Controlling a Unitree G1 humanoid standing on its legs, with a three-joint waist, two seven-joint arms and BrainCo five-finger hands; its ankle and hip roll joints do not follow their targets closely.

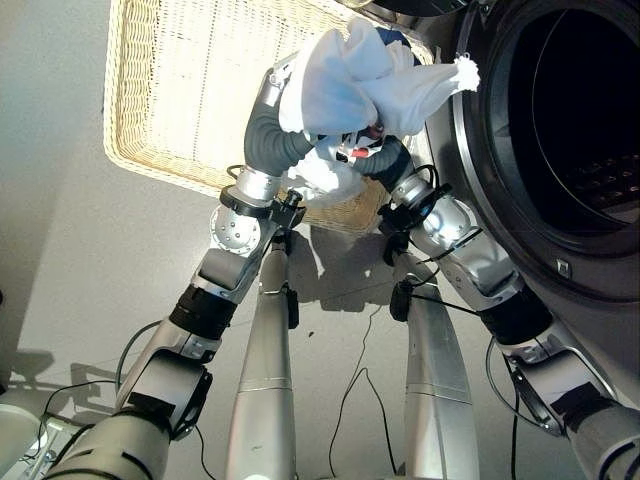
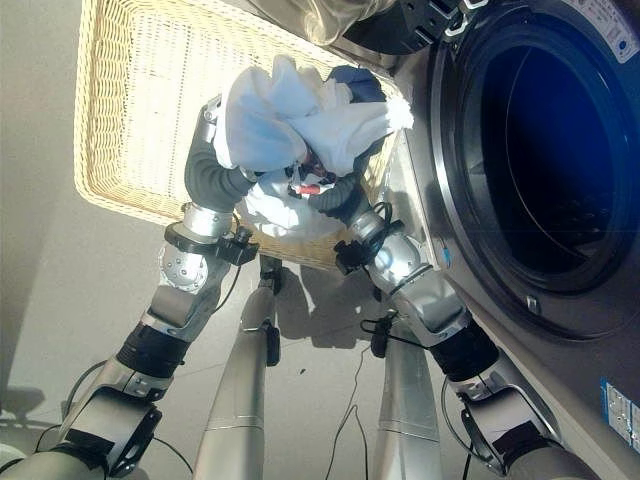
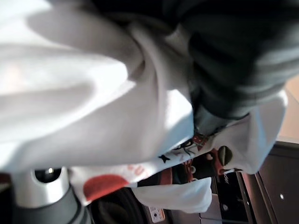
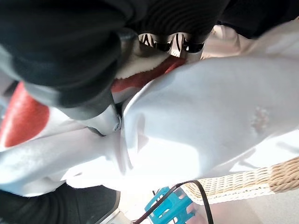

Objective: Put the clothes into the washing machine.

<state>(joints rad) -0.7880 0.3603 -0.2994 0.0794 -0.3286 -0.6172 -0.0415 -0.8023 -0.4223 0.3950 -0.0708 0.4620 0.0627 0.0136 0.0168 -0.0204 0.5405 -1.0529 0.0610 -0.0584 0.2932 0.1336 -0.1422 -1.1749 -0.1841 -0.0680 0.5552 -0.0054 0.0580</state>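
Note:
A bundle of white clothes (image 1: 360,75) with a red and black print is held up between both hands, above the basket's right end and just left of the washing machine's round opening (image 1: 580,130). My left hand (image 1: 268,135) is in the bundle's upper right part, and my right hand (image 1: 385,160) is lower, near its middle. The cloth drapes over both hands. In the left wrist view the white cloth (image 3: 93,93) lies against the hand's dark cover (image 3: 233,56). In the right wrist view the cloth (image 4: 210,116) lies against the dark cover (image 4: 60,46).
A wide, pale wicker basket (image 1: 170,90) lies on the grey floor to the left. The washing machine's chrome door ring (image 1: 470,170) stands close on the right, its drum dark inside. A small blue object (image 4: 163,207) sits on the floor near the basket's edge.

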